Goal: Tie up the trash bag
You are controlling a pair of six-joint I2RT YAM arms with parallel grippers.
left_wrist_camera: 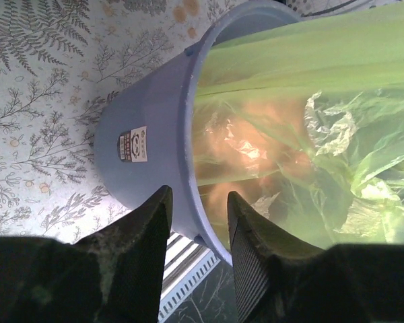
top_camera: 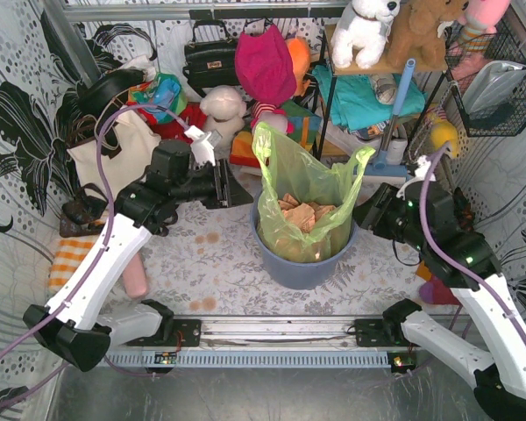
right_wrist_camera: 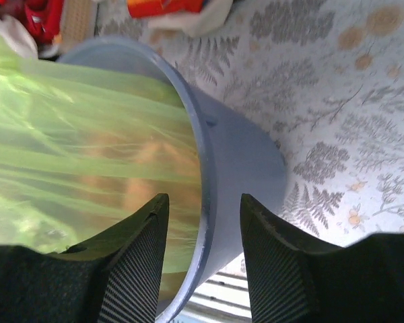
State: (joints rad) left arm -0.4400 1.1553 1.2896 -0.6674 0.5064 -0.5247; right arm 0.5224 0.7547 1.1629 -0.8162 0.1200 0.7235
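Observation:
The trash bag point(top_camera: 305, 189) is thin lime-green plastic and stands open in a blue-grey round bin point(top_camera: 298, 267) at the table's middle. Crumpled tan paper point(top_camera: 300, 210) lies inside it. Two handle flaps stick up, one at the back left and one at the right. My left gripper point(top_camera: 237, 189) is open and empty, just left of the bag's upper part. In the left wrist view the left gripper point(left_wrist_camera: 198, 195) frames the bin's rim point(left_wrist_camera: 188, 134) and the bag point(left_wrist_camera: 310, 101). My right gripper point(top_camera: 361, 213) is open and empty, close to the bag's right side. In the right wrist view the right gripper point(right_wrist_camera: 203, 198) straddles the bin's rim point(right_wrist_camera: 205, 161) beside the bag point(right_wrist_camera: 81, 134).
A cream tote bag point(top_camera: 114, 153) and a black handbag point(top_camera: 210, 57) stand at the back left among plush toys point(top_camera: 223, 110). A shelf rack point(top_camera: 377, 96) and a wire basket point(top_camera: 500, 88) stand at the back right. An orange striped cloth point(top_camera: 70, 263) lies at the left. A metal rail point(top_camera: 272, 331) runs along the near edge.

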